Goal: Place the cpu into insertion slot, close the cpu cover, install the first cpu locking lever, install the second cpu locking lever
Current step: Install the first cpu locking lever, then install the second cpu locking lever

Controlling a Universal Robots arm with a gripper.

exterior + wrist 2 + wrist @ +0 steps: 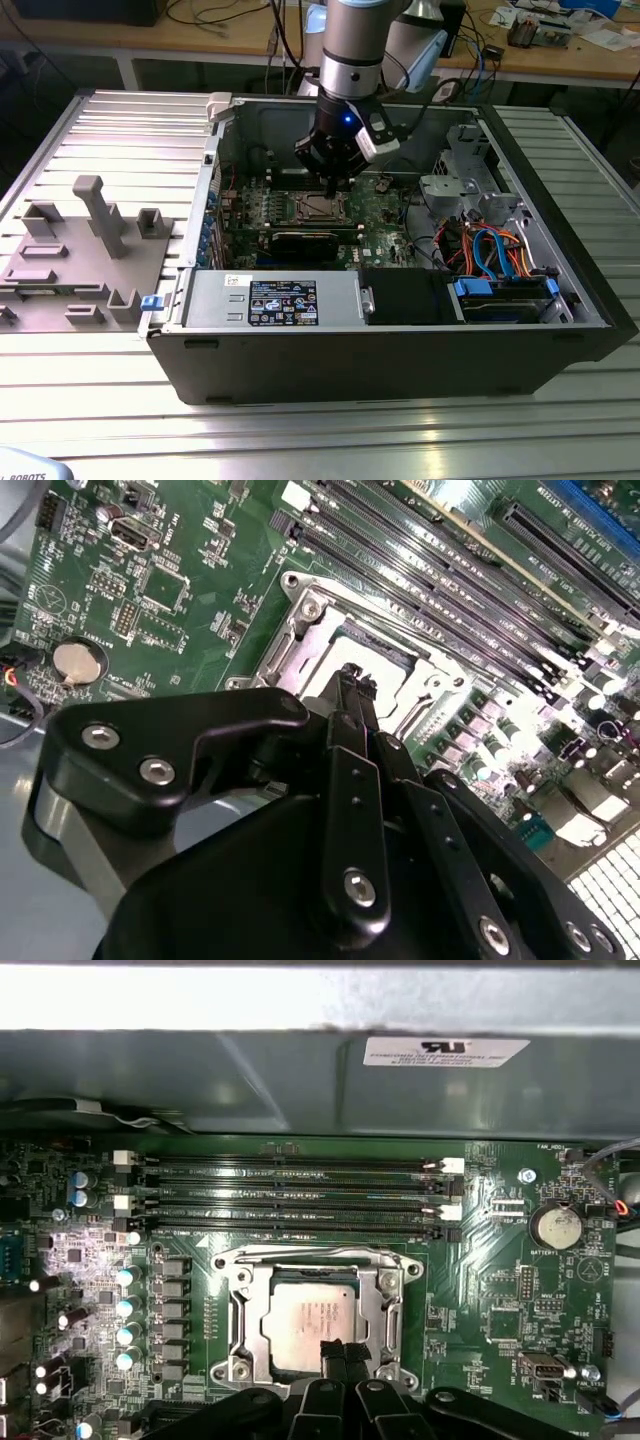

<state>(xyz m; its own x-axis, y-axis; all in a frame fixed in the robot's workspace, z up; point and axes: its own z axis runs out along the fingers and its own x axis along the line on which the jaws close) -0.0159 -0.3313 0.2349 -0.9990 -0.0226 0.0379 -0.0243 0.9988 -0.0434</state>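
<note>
One step looks done: the cpu [312,1322] lies seated in the insertion slot [240,1325], and the cpu cover [310,1260] appears to lie flat around it, so closing seems finished too. The end effector [337,1352] hangs with its fingertips pinched together, gripping nothing, at the socket's edge. Whether either locking lever is latched I cannot tell.
</note>
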